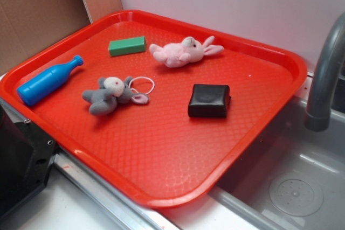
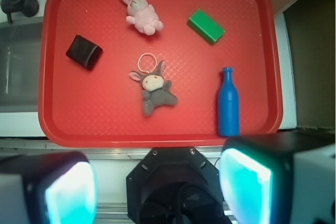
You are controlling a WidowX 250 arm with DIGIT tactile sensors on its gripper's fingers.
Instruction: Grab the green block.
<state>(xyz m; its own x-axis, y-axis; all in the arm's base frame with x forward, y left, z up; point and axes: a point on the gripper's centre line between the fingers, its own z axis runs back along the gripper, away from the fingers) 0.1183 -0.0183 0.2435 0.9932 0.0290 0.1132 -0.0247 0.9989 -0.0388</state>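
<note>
The green block lies flat on the red tray, near its far left corner in the exterior view, next to a pink plush rabbit. In the wrist view my gripper is high above the near edge of the tray, well short of the block. Its two cyan pads stand wide apart with nothing between them. The gripper does not show in the exterior view.
On the tray also lie a blue toy bottle, a grey plush animal with a white ring and a black square pad. A grey faucet and sink are to the right.
</note>
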